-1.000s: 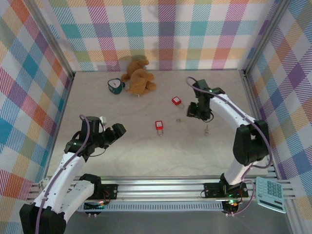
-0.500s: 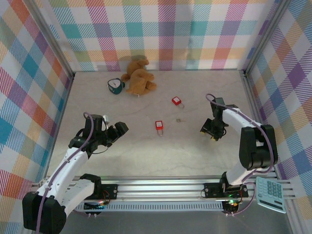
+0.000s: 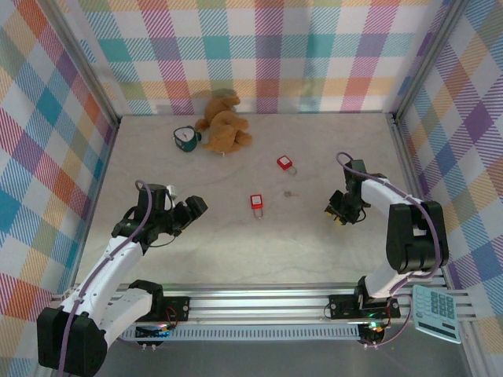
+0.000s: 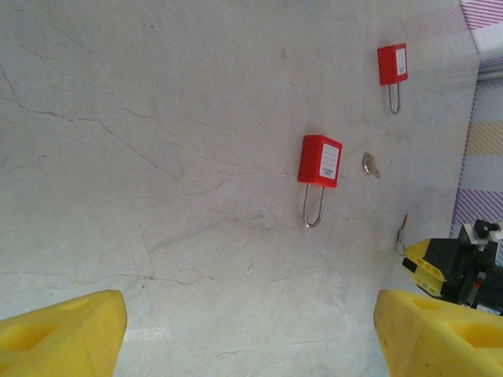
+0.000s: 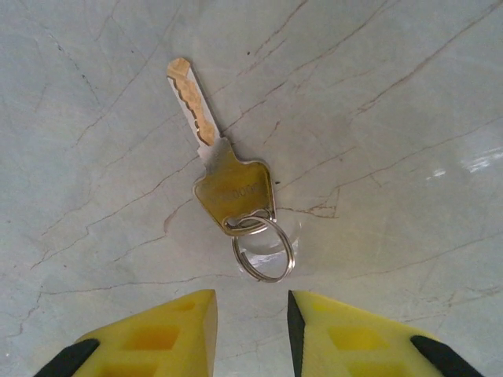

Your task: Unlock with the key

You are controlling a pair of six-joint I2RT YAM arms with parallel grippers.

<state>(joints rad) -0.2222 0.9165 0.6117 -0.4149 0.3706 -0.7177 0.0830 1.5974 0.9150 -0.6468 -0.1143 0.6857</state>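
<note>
Your right gripper [image 5: 251, 310] hung empty, fingers [image 5: 173, 330] narrowly apart, just short of the key [image 5: 224, 184] flat on the table [image 5: 393, 78]; closing there could pinch its ring [image 5: 263, 253] alone, leaving it dangling. Your left gripper [image 4: 251, 330] was spread wide.

Key [image 5: 228, 184]: dull metal blade, brass-toned head, worn and matt. Split ring [image 5: 264, 250]: bright steel wire. Red padlock [image 4: 320, 160]: glossy plastic body, white paper-like label, polished wire shackle. Tabletop [image 5: 393, 86]: smooth, veined stone-look, faint sheen. Bear [image 3: 224, 126]: brown plush.
</note>
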